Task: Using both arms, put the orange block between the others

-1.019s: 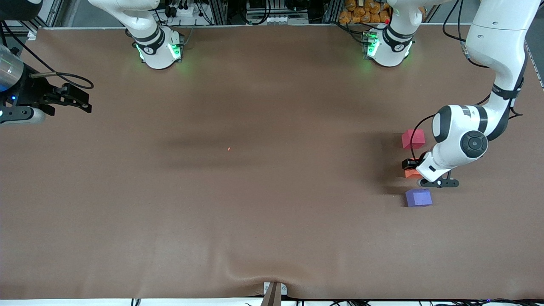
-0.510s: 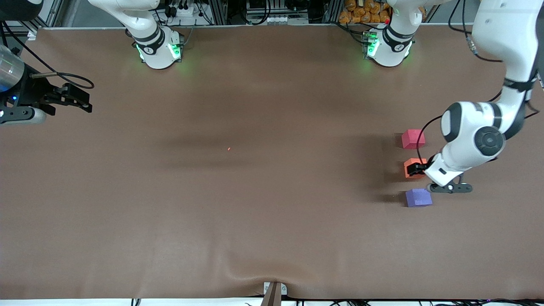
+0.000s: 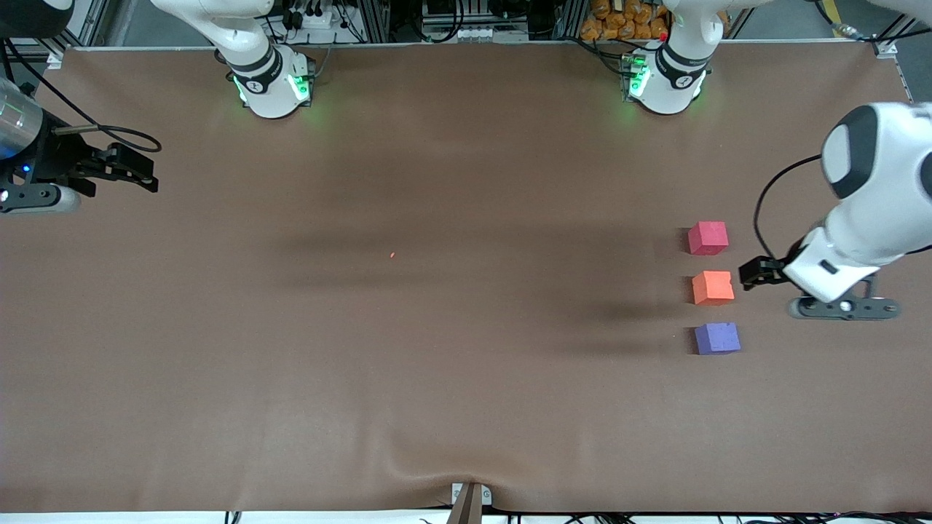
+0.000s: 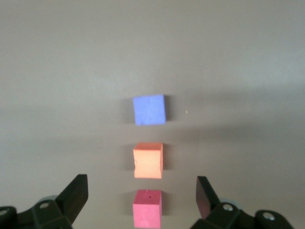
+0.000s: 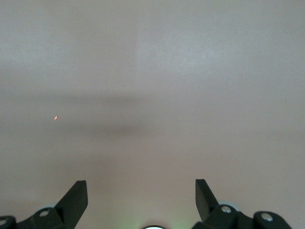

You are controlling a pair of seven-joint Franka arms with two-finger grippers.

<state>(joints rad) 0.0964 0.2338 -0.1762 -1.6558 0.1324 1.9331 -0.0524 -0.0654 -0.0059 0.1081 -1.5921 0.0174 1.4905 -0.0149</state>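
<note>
The orange block point(image 3: 713, 287) is set on the worktop point(image 3: 437, 327) between the red-pink cube point(image 3: 708, 238) and purple-blue cube point(image 3: 717, 338). Both the left pincer point(image 3: 753, 274) and the right pincer point(image 3: 138, 172) are held open, empty.

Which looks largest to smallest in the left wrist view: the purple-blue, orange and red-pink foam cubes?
No firm ranking:
1. purple-blue foam cube and orange foam cube look alike.
2. red-pink foam cube shows about as large, but the picture's edge crops it.
</note>
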